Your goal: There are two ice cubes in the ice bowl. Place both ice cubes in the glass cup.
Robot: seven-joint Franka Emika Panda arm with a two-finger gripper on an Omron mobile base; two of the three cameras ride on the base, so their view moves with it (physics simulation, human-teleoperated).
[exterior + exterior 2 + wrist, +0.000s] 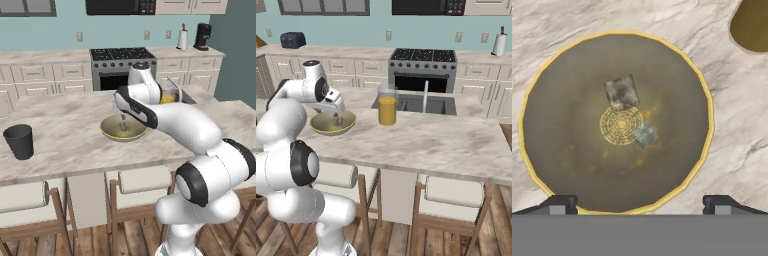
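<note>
gripper (640, 204) wide open, empty, above ice bowl (542, 165) | both ice cubes (622, 92) inside | glass cup (19, 141) well apart

Marble counter (65, 135) across the middle, stools (142, 179) tucked beneath. Yellow-olive bowl (123, 128) near the centre, gripper (123, 121) hanging just above its hollow, fingers pointing down; spread of the fingers too small to judge. Dark cup (19, 141) upright far left on the counter, well apart from the bowl. Glass of orange liquid (169, 93) behind the arm, partly hidden. Stove (122, 65) against the back wall.
</note>
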